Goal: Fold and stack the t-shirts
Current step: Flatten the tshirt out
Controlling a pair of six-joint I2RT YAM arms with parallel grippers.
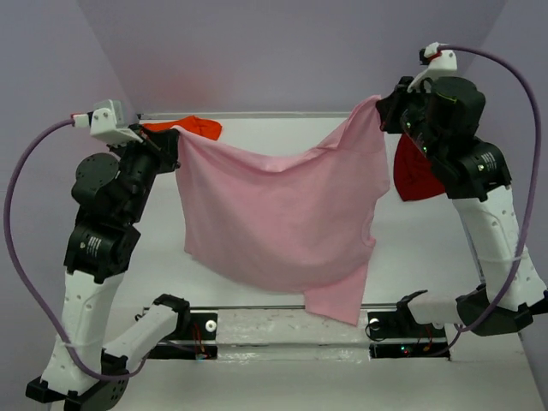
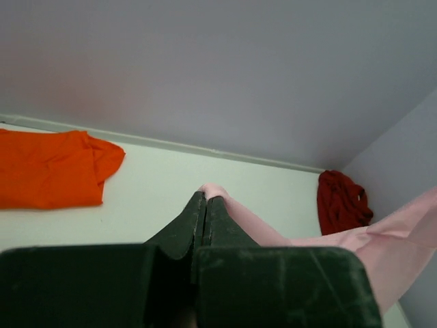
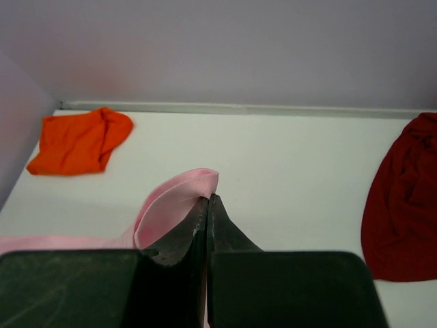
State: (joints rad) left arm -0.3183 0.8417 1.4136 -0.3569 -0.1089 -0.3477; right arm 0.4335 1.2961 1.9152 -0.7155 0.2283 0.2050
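Pink t-shirt (image 1: 282,214) stretched between raised left claw (image 1: 177,139), right claw (image 1: 384,108), both clamped.

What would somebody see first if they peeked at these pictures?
A big pink t-shirt hangs spread like a curtain in the middle, its upper corners pinched by the shut left gripper and right gripper. Behind it on the white table, an orange t-shirt lies at the far left and a dark red t-shirt at the far right.
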